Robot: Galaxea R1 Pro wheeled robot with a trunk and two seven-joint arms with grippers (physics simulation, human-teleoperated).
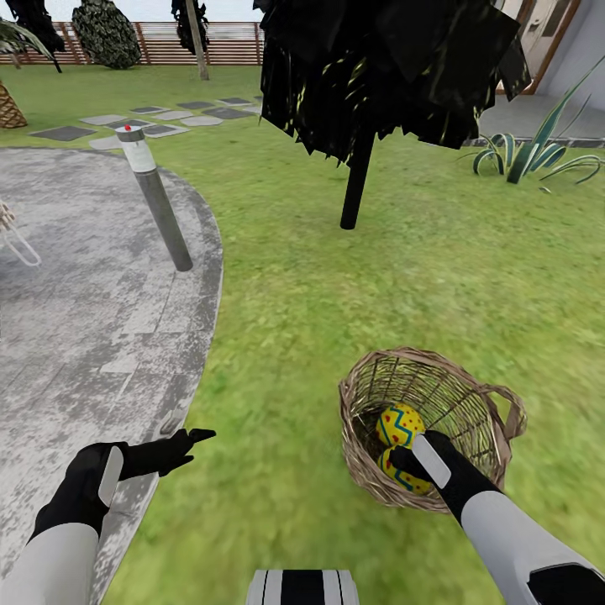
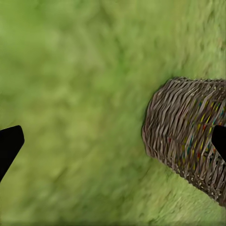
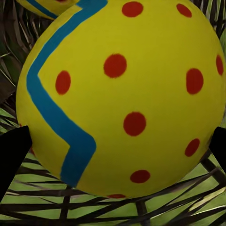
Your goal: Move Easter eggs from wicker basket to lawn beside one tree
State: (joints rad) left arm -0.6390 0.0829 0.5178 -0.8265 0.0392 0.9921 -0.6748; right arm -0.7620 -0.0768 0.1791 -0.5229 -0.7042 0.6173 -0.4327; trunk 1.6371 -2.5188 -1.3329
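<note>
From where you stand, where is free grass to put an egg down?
Bare lawn lies between the wicker basket and the dark-leaved tree's trunk, and right of that trunk. The basket is crowded: eggs and the right pincer inside.

Grey paved patio with bollard light, stepping stones, wooden fence, black-leaved tree, spiky plant.
</note>
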